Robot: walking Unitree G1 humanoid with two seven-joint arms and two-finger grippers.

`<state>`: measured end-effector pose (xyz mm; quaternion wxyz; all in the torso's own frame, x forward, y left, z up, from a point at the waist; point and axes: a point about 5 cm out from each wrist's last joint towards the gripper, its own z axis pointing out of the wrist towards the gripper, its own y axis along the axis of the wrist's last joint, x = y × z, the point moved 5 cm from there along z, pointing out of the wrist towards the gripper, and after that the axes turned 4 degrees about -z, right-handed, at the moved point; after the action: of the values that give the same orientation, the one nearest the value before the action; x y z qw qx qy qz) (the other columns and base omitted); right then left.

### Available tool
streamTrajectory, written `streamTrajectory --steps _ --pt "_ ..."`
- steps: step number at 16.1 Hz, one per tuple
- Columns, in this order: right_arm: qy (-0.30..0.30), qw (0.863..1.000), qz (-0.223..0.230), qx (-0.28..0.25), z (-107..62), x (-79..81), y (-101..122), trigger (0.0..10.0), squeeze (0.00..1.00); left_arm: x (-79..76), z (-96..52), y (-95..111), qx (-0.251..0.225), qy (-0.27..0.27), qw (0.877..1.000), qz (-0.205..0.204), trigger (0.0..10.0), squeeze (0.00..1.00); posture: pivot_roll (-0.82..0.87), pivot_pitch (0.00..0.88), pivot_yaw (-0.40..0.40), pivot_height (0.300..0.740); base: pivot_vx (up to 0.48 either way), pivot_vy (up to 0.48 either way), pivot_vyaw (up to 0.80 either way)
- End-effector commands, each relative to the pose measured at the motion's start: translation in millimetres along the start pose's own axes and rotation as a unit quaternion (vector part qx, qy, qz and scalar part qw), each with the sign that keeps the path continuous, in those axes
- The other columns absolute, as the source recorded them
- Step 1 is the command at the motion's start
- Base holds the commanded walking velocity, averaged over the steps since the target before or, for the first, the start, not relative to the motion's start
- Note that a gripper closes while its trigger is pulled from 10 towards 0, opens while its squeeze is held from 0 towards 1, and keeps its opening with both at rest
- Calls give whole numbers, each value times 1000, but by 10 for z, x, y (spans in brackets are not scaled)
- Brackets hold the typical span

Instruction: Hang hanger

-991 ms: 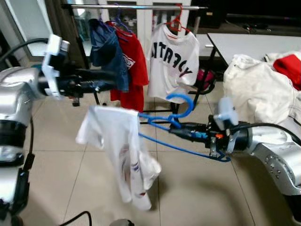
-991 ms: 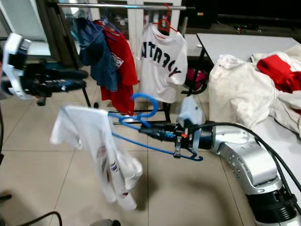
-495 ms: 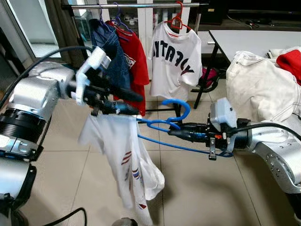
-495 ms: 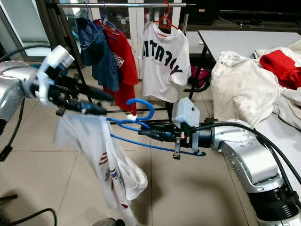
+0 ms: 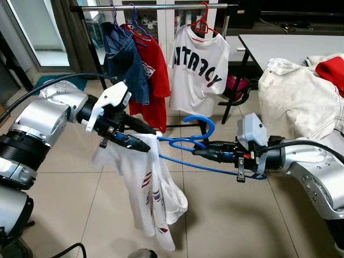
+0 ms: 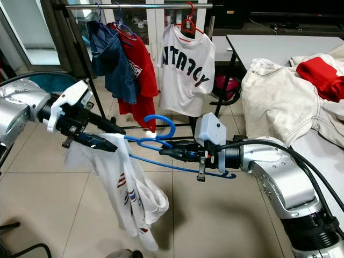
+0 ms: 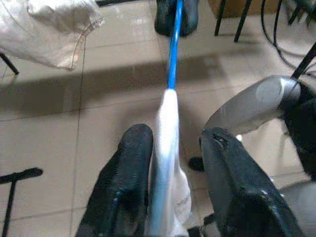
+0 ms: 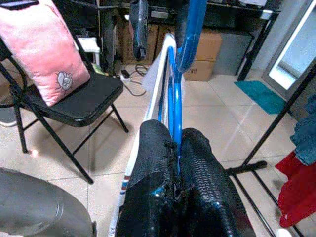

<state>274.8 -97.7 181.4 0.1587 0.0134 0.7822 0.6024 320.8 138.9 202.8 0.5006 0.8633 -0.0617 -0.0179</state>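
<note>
The blue hanger (image 5: 189,141) sits mid-frame in the eye views, lying roughly level above the tiled floor (image 5: 226,215), its hook curling upward. A white T-shirt (image 5: 153,193) droops from its far end, lower left of centre. The right gripper (image 5: 200,152) is pinched tight on the hanger's frame near the hook; the right wrist view shows both black fingers (image 8: 160,182) pressed against the blue bar. The left gripper (image 6: 110,138) straddles the shirt-covered arm of the hanger, fingers spread; whether they touch the cloth is hard to tell. Behind, upper centre, a clothes rail (image 5: 161,7) carries a denim garment (image 5: 124,59), a red shirt (image 5: 155,75) and a white printed shirt (image 5: 200,70). A pile of clothes (image 5: 301,102) lies at right.
</note>
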Motion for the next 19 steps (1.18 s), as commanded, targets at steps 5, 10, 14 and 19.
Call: streamTrajectory --steps 5,10,14,19 --pt "1 999 -27 -22 30 -25 143 10000 0 -1 6 -64 27 -3 999 21 0 0 -114 0 77 740 0 0 0" --pt "3 999 -26 -30 31 -15 165 10000 0 27 59 -1 26 -4 998 51 0 0 -115 0 76 740 0 0 0" --pt "1 999 -24 -33 28 -21 168 10000 0 46 60 11 19 5 998 52 0 0 -115 0 77 740 0 0 0" --pt "-13 999 0 -37 8 -55 155 10000 1000 97 3 -9 8 35 999 35 0 0 -119 0 73 740 0 0 0"
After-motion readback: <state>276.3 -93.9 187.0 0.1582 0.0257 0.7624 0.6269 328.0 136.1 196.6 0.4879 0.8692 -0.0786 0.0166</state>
